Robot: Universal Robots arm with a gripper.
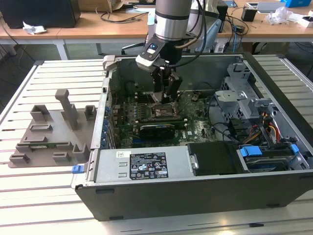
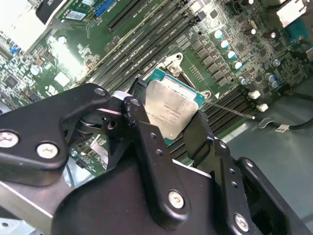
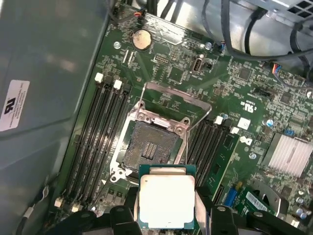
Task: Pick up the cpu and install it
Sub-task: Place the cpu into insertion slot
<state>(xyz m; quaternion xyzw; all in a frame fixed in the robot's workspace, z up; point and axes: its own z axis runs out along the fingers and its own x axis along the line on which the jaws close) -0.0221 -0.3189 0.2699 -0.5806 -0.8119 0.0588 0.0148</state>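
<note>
Exterior view: arm stands over an open computer case on the slatted desk. End effector points down into the case, over the motherboard, its tips just above the socket.

A grey tray with raised blocks lies on the desk outside the case, at 9 o'clock from it (the exterior view's left). It is well apart from the end effector.

End effector state: closed on the cpu, seen in both wrist views. The black fingers press two opposite edges of the chip.

Cpu: held flat, silvery top facing the cameras, thin teal-green rim showing around the metal lid. It is off the board, not seated. Gap to the socket cannot be judged.

Socket in the first wrist view: dark square bed exposed, nothing in it. Its metal load frame is swung up and open, with the lever wire alongside. In that view the cpu sits just beside the socket's near edge.

Board notes, first wrist view: memory slots run along both sides of the socket. A coin cell lies beyond the open frame. A finned heatsink sits well off to one side.

Exterior view, 3 o'clock of the socket: drive cage and cable bundle.
</note>
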